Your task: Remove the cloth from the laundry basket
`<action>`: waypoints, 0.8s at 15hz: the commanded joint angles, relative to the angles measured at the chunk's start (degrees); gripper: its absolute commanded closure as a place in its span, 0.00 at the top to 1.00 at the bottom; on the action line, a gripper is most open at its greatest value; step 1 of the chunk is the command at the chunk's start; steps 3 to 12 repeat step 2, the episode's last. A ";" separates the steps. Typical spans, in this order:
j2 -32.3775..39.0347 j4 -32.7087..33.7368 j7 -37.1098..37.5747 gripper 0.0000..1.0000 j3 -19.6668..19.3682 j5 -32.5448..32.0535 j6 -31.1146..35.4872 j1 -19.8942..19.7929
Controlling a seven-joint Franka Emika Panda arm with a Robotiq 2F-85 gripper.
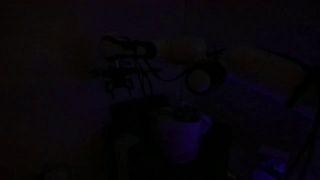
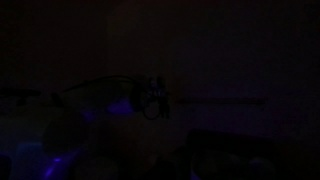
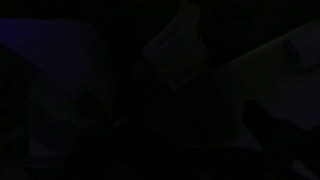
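Observation:
The scene is almost dark. In an exterior view the pale bucket-shaped laundry basket (image 1: 183, 136) stands low in the middle, tapering downward. The robot arm and its gripper (image 1: 128, 82) show faintly above and left of the basket, apart from it. In an exterior view the arm reaches across and the gripper (image 2: 153, 98) hangs near the middle. I cannot make out the cloth in any view. The wrist view shows only dim shapes, and the jaws are too dark to read.
A dim yellowish surface (image 1: 262, 68) lies to the right behind the basket. Bluish patches (image 2: 45, 160) show at the lower left. Everything else is too dark to tell.

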 commanded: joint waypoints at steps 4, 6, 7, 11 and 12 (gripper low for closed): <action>-0.59 -0.91 0.99 1.00 0.27 0.06 0.29 -0.37; -0.59 -0.91 0.99 1.00 0.27 0.06 0.29 -0.37; -0.59 -0.91 0.99 1.00 0.27 0.06 0.29 -0.37; -0.59 -0.91 0.99 1.00 0.27 0.06 0.29 -0.37; -0.59 -0.91 0.99 1.00 0.27 0.06 0.29 -0.37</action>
